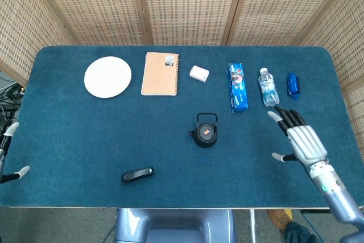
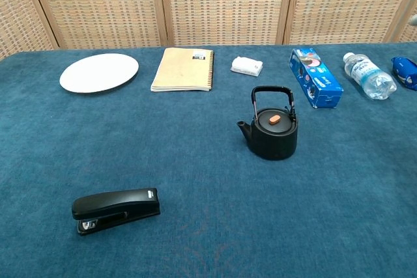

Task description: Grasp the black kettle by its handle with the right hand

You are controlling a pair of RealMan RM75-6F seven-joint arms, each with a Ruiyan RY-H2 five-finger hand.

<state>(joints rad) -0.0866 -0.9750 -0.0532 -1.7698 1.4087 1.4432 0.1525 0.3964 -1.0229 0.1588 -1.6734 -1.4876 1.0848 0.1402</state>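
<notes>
The black kettle (image 1: 206,133) stands upright near the table's middle, its handle (image 2: 272,91) arched above the lid. The right hand (image 1: 301,141) hovers well apart to the kettle's right, fingers spread, holding nothing. Only the fingertips of the left hand (image 1: 8,152) show at the left table edge, so its state cannot be told, and the right hand is nearer.

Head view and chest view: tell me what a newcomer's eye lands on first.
The black kettle stands alone mid-table, handle upright, an orange knob on its lid. The right hand hovers to its right with fingers spread, holding nothing. Along the far edge runs a row: white plate, notebook, blue box and water bottle, while a black stapler lies near the front.
</notes>
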